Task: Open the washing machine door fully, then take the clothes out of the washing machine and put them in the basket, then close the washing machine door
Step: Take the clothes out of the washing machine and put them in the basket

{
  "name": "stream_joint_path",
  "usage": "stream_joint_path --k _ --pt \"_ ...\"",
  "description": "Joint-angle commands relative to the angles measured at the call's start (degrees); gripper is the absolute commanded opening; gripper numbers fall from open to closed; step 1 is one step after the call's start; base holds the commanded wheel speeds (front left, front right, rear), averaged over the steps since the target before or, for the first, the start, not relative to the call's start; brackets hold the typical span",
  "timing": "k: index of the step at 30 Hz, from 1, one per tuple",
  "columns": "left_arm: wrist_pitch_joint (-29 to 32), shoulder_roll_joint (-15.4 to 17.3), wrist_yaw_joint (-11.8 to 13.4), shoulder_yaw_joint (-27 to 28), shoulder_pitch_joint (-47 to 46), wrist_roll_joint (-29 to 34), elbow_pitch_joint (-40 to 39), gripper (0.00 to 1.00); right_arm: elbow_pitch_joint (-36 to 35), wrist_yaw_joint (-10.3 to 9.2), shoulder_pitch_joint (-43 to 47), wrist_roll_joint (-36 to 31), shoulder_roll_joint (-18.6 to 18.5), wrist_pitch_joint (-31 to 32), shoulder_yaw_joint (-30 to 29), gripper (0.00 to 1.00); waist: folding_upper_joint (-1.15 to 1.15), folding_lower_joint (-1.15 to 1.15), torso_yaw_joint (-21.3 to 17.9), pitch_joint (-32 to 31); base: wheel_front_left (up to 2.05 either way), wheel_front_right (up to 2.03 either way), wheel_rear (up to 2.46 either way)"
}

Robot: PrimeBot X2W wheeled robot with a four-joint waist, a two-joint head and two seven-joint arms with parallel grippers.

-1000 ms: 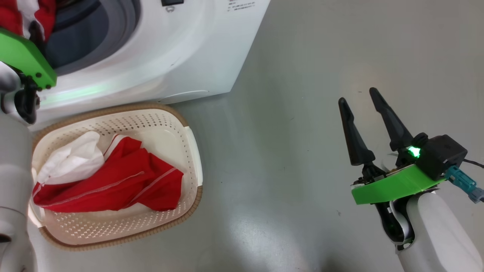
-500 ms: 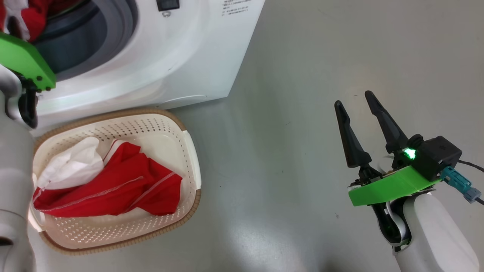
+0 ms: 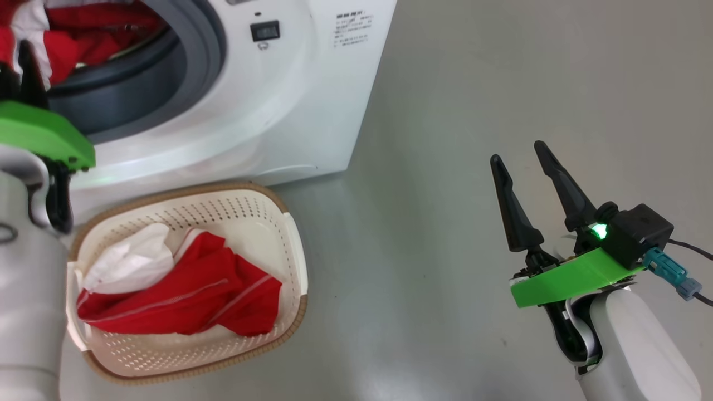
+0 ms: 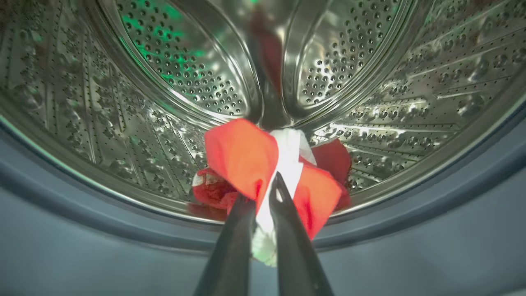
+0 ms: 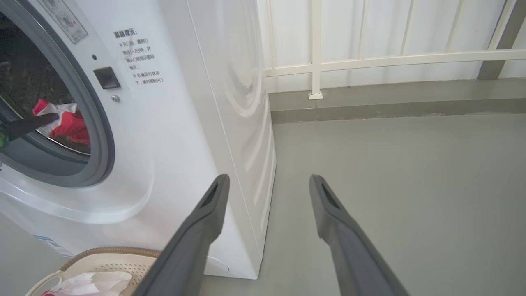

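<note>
Inside the washing machine [image 3: 289, 100], my left gripper [image 4: 265, 193] is shut on a red and white garment [image 4: 242, 156] of the clothes, low in the perforated steel drum [image 4: 185, 61]. In the head view that gripper [image 3: 25, 64] reaches into the mouth at the top left, beside more red cloth [image 3: 83, 33]. The basket [image 3: 295, 245] stands on the floor in front of the machine and holds a red garment [image 3: 189, 295] and a white cloth [image 3: 133, 262]. My right gripper [image 3: 515, 152] hovers open and empty over the floor at the right. The washing machine door is out of view.
A grey rubber ring [image 3: 206, 50] lines the machine's mouth. Grey floor [image 3: 423, 250] stretches between the basket and my right arm. In the right wrist view a white railing [image 5: 370, 61] and a low kerb [image 5: 390, 107] run behind the machine [image 5: 185, 144].
My left gripper has shut on the red and white garment in the drum. The head camera has shifted slightly. The right gripper stays open and in place.
</note>
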Motion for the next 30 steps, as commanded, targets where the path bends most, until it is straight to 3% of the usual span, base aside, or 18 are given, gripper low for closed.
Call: stream_joint_path --k 1,16,30 --pt "-0.67 2.99 0.33 1.98 3.48 0.09 -4.95 0.00 -0.84 0.37 1.38 0.57 0.15 -0.37 1.17 1.00 0.00 0.00 0.74 -2.21 0.00 0.00 0.00" --pt "-0.68 -1.53 -0.57 6.49 24.83 3.48 -33.93 0.00 0.92 0.37 4.75 0.88 0.44 -0.37 0.84 1.00 0.00 0.00 2.48 -10.42 0.00 0.00 0.00" --pt "-0.64 -4.99 1.69 6.97 39.97 6.45 -60.46 0.00 1.79 0.37 8.07 1.28 0.96 -0.37 0.12 1.00 0.00 0.00 2.96 -16.36 0.00 0.00 0.00"
